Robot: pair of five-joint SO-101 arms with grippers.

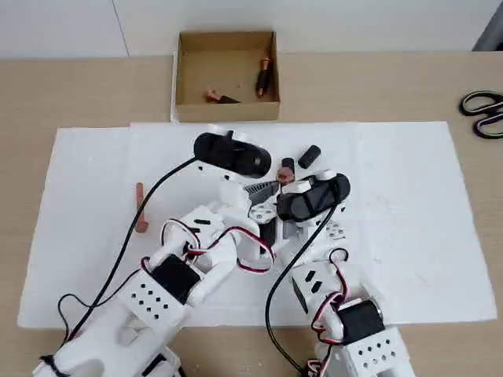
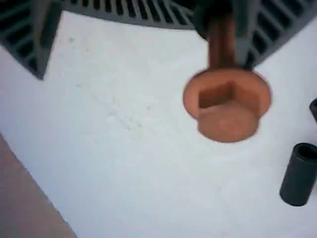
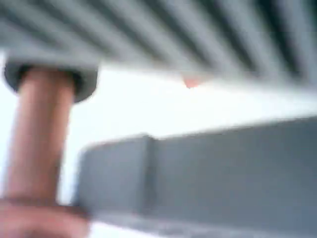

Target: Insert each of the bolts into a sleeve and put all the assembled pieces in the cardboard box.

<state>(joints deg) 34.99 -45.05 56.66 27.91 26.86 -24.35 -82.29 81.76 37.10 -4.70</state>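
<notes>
My two grippers meet over the middle of the white sheet (image 1: 393,236). The left gripper (image 1: 264,192) is open beside a copper bolt (image 2: 227,101) whose hex head faces the left wrist camera. The bolt's shank (image 3: 39,134) runs into the rim of a dark sleeve (image 3: 49,79), which the right gripper (image 1: 288,187) holds under its ribbed finger (image 3: 198,34). One loose bolt (image 1: 140,208) lies at the sheet's left. Two loose sleeves (image 1: 309,155) (image 1: 287,167) lie just beyond the grippers. The cardboard box (image 1: 182,78) at the back holds two assembled pieces (image 1: 264,76) (image 1: 218,97).
Black-handled scissors (image 1: 481,112) lie at the table's right edge. Black cables (image 1: 134,236) trail from both arms toward the front. The sheet's right half is bare. A loose black sleeve (image 2: 299,173) stands close beside the bolt at the grippers.
</notes>
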